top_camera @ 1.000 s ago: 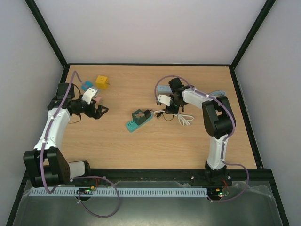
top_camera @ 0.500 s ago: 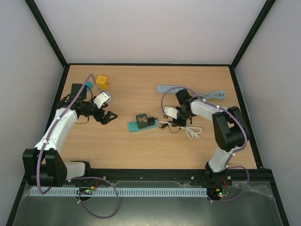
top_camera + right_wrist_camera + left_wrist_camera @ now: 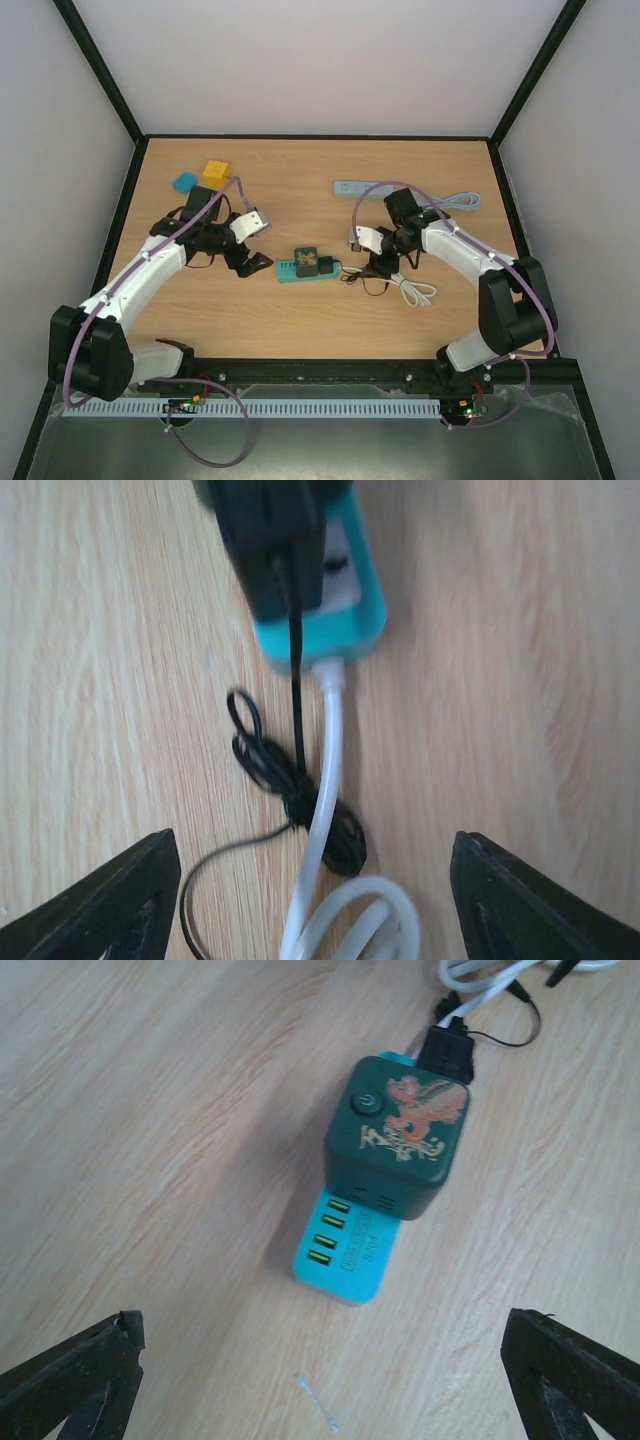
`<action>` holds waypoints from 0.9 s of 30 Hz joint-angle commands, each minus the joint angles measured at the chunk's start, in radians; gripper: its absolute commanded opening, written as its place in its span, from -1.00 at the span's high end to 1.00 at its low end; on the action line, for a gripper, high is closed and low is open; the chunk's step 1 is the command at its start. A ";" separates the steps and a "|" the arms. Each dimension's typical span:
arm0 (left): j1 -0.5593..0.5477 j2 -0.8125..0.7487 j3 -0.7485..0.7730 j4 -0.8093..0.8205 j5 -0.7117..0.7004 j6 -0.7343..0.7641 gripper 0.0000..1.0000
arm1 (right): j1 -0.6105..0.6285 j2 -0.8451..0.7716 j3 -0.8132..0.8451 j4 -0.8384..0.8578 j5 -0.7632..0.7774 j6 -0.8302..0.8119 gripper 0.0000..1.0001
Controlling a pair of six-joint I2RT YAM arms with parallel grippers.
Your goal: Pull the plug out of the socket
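Note:
A teal socket strip (image 3: 292, 271) lies mid-table with a dark green cube (image 3: 305, 258) on top and a black plug (image 3: 327, 266) at its right end. My left gripper (image 3: 256, 264) is open just left of the strip, which lies between and beyond its fingertips in the left wrist view (image 3: 350, 1250), as do the cube (image 3: 398, 1135) and plug (image 3: 448, 1052). My right gripper (image 3: 368, 270) is open just right of the plug. The right wrist view shows the plug (image 3: 270, 540), the strip's end (image 3: 345, 615), a black cord bundle (image 3: 300, 800) and a white cable (image 3: 325, 780) between its fingers (image 3: 110, 900).
A yellow cube (image 3: 216, 173) and a small blue piece (image 3: 185, 182) sit at the back left. A grey power strip (image 3: 365, 188) with its cable (image 3: 455, 201) lies at the back right. The white cable coils (image 3: 415, 291) on the table under my right arm.
My left gripper has moved right and nearer, up to the socket strip. My right gripper has moved nearer and right. The strip has turned more level and shifted slightly right, with the cords trailing.

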 commanded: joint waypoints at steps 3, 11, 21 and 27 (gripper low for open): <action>0.001 -0.025 -0.010 0.119 -0.112 -0.086 -0.99 | 0.031 -0.053 0.052 0.041 -0.160 0.071 -0.51; 0.016 -0.198 -0.114 0.247 -0.224 -0.148 -0.99 | 0.145 0.015 0.076 0.123 -0.134 0.079 -0.51; 0.033 -0.176 -0.057 0.036 -0.015 -0.054 -0.99 | 0.200 0.139 0.105 0.204 -0.127 0.072 -0.23; 0.041 -0.207 -0.082 0.074 0.026 -0.071 -0.99 | 0.223 0.153 0.074 0.259 -0.132 0.081 0.15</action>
